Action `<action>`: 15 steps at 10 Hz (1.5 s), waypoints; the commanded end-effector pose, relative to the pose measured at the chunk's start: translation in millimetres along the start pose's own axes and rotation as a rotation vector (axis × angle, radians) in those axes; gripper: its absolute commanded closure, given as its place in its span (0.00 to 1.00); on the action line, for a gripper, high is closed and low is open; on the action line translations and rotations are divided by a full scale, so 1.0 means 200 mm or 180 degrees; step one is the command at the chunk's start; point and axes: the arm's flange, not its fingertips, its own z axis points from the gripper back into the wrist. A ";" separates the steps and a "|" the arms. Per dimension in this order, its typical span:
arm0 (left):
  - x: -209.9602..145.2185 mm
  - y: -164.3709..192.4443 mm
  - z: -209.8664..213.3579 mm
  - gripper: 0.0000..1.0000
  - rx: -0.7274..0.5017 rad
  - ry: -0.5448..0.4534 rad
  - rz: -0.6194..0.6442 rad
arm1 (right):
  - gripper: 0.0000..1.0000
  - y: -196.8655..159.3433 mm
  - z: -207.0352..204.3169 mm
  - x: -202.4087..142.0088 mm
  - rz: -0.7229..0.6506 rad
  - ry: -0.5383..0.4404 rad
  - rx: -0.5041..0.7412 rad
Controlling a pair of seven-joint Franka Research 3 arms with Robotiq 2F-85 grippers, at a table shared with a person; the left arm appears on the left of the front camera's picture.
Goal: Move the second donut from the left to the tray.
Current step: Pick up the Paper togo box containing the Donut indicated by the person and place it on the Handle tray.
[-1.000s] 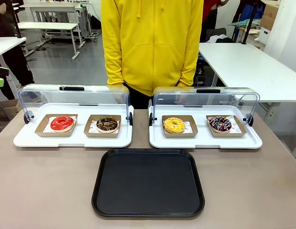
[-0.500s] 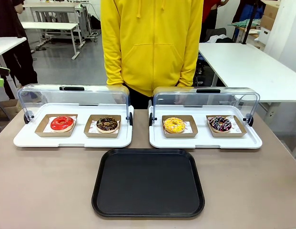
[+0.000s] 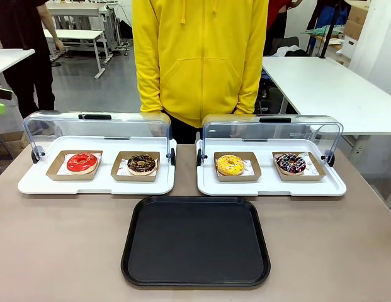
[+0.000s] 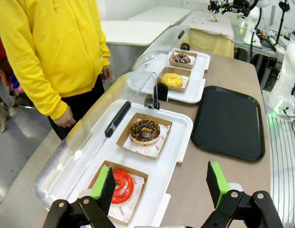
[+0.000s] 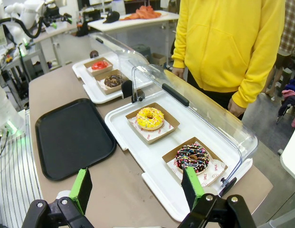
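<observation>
Red glaze marks the leftmost donut (image 3: 82,162). Just right of it on the same white tray (image 3: 94,187), toward the desk's far left corner, you have the second donut from the left (image 3: 141,164) in its cardboard holder. The black tray (image 3: 195,242) lies mid-desk at the near edge. Your left fingers (image 4: 104,185) are spread wide, and your right fingers (image 5: 192,184) are just as wide.

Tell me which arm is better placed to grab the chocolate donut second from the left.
Likely left: the open left gripper hovers near the chocolate donut, while the right gripper is by the multicoloured-sprinkle donut.
</observation>
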 end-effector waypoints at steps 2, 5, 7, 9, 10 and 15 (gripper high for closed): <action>0.00 0.00 0.00 0.00 -0.0023 -0.0061 -0.0019 | 0.00 -0.02 -0.01 0.01 0.0083 -0.0095 -0.0010; 0.00 0.00 0.00 0.00 -0.0023 -0.0061 -0.0019 | 0.00 -0.02 -0.01 0.01 0.0083 -0.0095 -0.0010; 0.00 0.00 0.00 0.00 -0.0023 -0.0061 -0.0019 | 0.00 -0.02 -0.01 0.01 0.0083 -0.0095 -0.0010; 0.00 0.00 0.00 0.00 -0.0023 -0.0061 -0.0019 | 0.00 -0.02 -0.01 0.01 0.0083 -0.0095 -0.0010; 0.00 0.00 0.00 0.00 -0.0023 -0.0061 -0.0019 | 0.00 -0.02 -0.01 0.01 0.0083 -0.0095 -0.0010; 0.00 0.00 0.00 0.00 -0.0023 -0.0061 -0.0019 | 0.00 -0.02 -0.01 0.01 0.0083 -0.0095 -0.0010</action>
